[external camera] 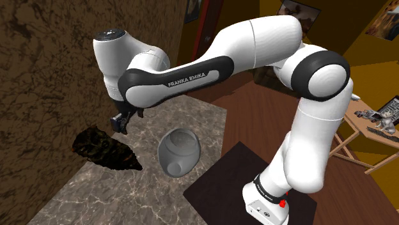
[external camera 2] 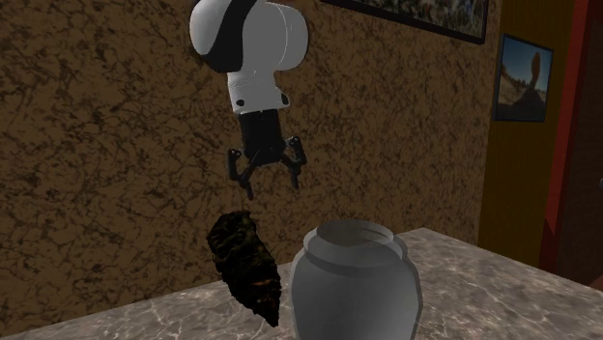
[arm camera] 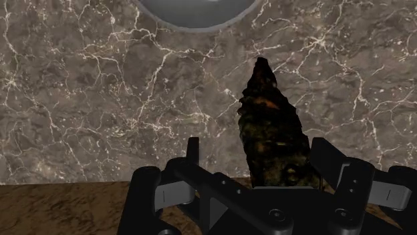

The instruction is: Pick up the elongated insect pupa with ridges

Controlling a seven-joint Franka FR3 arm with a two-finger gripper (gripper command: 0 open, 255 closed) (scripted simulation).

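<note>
Where end effector (external camera 2: 271, 184) hovers, pupa (external camera 2: 246, 263) lies (below).

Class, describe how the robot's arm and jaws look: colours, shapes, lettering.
The arm is rounded white segments with dark bands at the joints; one band carries white FRANKA EMIKA lettering. The two slim jaws are black with light grey pads.

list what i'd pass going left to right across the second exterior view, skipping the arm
dark ridged pupa → grey jar → framed picture on the side wall
</note>
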